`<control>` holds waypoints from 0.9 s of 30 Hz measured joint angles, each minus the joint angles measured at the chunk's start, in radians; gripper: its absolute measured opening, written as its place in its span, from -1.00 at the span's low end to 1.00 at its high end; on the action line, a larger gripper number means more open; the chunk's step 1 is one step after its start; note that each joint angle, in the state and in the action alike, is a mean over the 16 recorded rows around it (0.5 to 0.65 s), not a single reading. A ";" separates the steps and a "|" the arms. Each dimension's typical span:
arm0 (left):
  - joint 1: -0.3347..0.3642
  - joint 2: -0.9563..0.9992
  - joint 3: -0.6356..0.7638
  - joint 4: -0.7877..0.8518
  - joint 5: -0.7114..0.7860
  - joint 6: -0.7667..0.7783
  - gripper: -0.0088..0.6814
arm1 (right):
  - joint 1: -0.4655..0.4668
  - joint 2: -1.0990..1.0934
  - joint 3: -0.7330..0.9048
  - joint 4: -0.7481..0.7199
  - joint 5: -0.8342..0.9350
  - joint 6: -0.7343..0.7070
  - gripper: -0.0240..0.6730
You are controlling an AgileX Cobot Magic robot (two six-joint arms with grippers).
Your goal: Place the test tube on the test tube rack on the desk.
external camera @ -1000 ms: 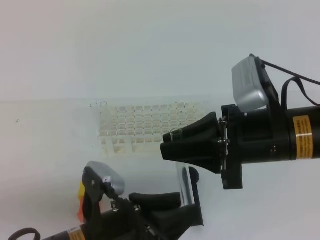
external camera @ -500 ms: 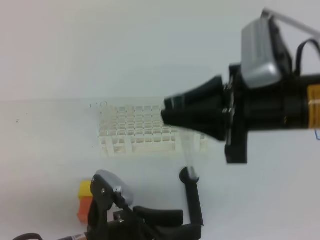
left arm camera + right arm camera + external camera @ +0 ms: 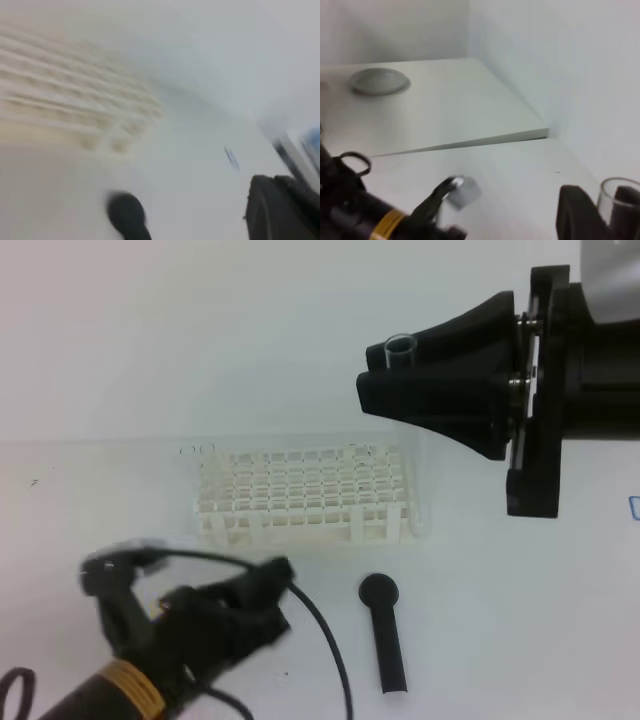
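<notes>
The test tube rack [image 3: 305, 496] stands on the desk [image 3: 120, 500], a white lattice of small square holes in rows, open at the sides. At its back corners I can make out faint clear rims that may be tubes standing in it; the rest of the holes look unfilled, though glass this clear is hard to tell against white.

The test tube [image 3: 402, 350] is in my right hand [image 3: 385, 375], high above the desk and over the rack's right end. My fingers are closed on it near the top, so its open round rim pokes out just above them; in the right wrist view that rim [image 3: 618, 192] shows as a clear ring between the dark fingers. Below the fingers the glass body is nearly see-through and I can barely trace it.

My left hand [image 3: 270, 585] sits low in front of the rack, closed with nothing in it. A black round-headed stick [image 3: 383, 630] lies flat on the desk just to its right, apart from it.
</notes>
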 joint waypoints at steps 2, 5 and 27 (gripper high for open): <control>0.000 0.000 0.000 -0.099 -0.025 0.032 -0.98 | 0.000 -0.002 0.000 -0.003 -0.010 0.005 -0.58; 0.001 0.000 0.000 -0.219 -0.071 0.074 -0.98 | 0.000 -0.003 0.000 -0.005 -0.023 0.008 -0.58; 0.001 0.003 0.000 -0.316 -0.088 0.207 -0.98 | 0.000 -0.003 0.000 -0.009 -0.032 0.009 -0.58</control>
